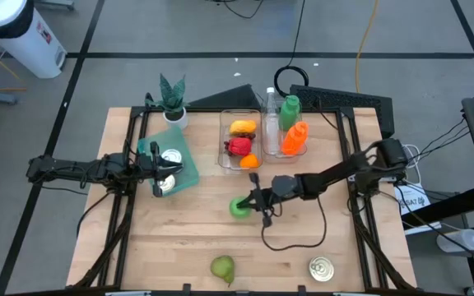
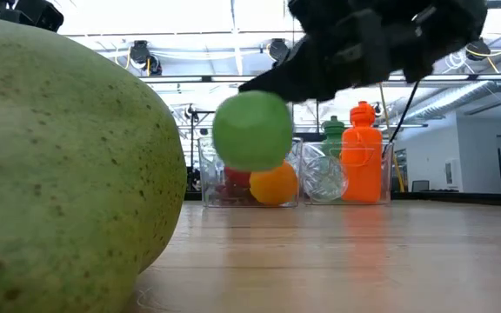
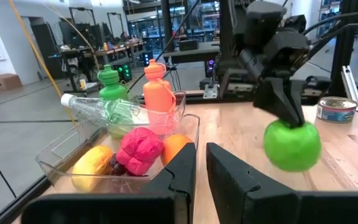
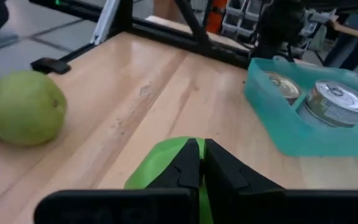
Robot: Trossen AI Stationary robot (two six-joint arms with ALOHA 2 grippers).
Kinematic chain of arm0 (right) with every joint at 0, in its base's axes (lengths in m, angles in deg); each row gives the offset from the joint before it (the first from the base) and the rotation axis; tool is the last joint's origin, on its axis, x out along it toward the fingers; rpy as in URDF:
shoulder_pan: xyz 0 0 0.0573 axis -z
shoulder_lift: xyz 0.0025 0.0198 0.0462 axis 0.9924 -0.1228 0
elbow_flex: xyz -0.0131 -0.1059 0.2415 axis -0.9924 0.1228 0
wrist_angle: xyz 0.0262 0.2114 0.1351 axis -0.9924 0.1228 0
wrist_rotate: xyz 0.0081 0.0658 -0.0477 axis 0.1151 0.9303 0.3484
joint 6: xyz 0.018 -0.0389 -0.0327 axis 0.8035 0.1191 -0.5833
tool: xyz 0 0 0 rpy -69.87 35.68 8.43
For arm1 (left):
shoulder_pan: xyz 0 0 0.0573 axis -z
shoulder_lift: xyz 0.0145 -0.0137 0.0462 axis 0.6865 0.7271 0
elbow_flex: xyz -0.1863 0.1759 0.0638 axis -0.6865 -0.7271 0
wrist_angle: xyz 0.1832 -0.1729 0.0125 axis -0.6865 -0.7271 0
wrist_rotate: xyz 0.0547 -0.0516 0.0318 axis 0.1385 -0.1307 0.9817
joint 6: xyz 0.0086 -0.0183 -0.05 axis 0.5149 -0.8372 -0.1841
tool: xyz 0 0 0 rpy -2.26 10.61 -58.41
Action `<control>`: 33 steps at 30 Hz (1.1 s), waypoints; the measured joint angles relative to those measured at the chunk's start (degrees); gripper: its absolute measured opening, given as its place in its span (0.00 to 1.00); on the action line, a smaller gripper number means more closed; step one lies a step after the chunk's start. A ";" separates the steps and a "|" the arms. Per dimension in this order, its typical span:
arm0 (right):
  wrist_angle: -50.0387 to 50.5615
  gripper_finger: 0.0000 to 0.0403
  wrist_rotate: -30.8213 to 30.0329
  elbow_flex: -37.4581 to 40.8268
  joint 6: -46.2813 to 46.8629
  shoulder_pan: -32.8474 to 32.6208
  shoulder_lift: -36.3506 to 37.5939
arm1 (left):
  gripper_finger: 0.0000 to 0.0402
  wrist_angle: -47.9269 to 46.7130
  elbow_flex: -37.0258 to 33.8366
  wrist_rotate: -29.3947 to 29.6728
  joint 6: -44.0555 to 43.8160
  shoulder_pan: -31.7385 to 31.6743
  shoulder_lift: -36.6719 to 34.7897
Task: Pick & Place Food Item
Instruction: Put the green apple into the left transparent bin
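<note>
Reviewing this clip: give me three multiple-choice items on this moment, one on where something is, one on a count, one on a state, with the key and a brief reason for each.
1. Where is the green apple?
A. In the clear bin
B. In the right tool, above the table
C. On the teal tray

2. How many cans are visible in the high view?
A. One
B. Two
C. Three

3. What is the state of the left tool?
A. Shut, holding nothing
B. Shut on a can
C. Shut on the pear

Key:
1. B. The right tool grips the apple; the low view shows it off the table.
2. C. Two cans sit on the teal tray, and one can stands near the table's front edge.
3. A. The left wrist view shows its fingers closed with nothing between them; the pear lies apart at the front edge.
</note>
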 joint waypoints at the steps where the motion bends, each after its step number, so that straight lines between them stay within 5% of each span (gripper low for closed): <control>1: 0.89 0.01 -0.06 0.25 -0.04 -0.34 1.21 | 0.12 0.00 0.00 0.02 0.00 0.00 0.00; 10: -3.59 0.01 -0.52 9.93 -1.09 -1.43 15.22 | 0.12 -0.04 0.00 0.00 0.00 0.00 0.02; 19: -5.49 0.01 -7.78 24.19 0.56 0.35 31.97 | 0.12 0.39 0.00 0.00 0.03 0.00 0.01; 33: -8.43 0.01 -10.49 37.43 3.07 0.52 45.73 | 0.12 0.48 0.00 0.02 0.02 0.00 0.02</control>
